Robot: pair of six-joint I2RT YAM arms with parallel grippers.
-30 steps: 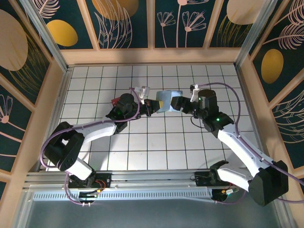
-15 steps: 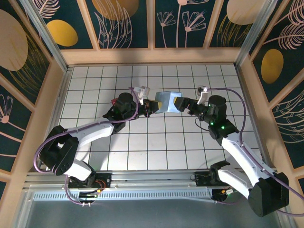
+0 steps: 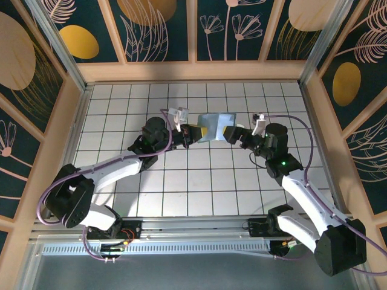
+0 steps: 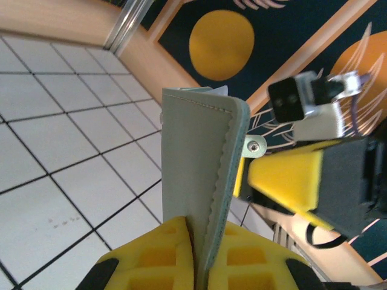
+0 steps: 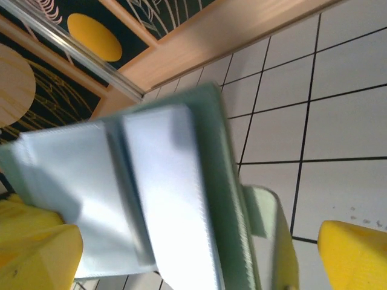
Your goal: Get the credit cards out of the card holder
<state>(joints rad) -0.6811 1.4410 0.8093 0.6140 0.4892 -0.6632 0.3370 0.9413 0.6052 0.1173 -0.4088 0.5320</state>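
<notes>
card holder [image 3: 213,125] | between left fingers [image 4: 158,257] and right fingers [image 5: 354,254] | over table [image 3: 181,187]

Overhead; wrist close-ups sharing card holder [image 3: 213,127]

Lab cell: gridded table [image 3: 199,184], decorated walls [image 3: 163,30]

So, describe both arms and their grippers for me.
The left arm and right arm have white links, black joints and looping purple cables. The left gripper and right gripper are black with yellow finger pads; a green light glows on the right arm.
</notes>
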